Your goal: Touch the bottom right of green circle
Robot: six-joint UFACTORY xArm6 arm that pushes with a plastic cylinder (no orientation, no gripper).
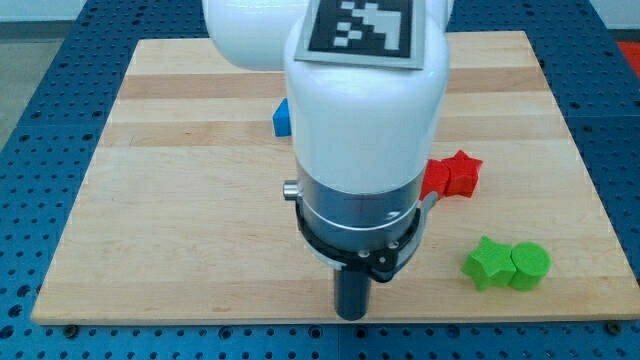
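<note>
The green circle [530, 266] lies on the wooden board [180, 200] near the view's bottom right. A green star-shaped block [487, 263] touches its left side. My tip [351, 315] is at the view's bottom centre, well to the left of both green blocks and slightly lower in the view. The tip touches no block. The white arm body [365, 120] hides the middle of the board.
A red star block [463, 173] sits right of the arm with another red block [436, 180] touching its left side, partly hidden. A blue block [282, 118] peeks out at the arm's left edge. The board's bottom edge runs just below the tip.
</note>
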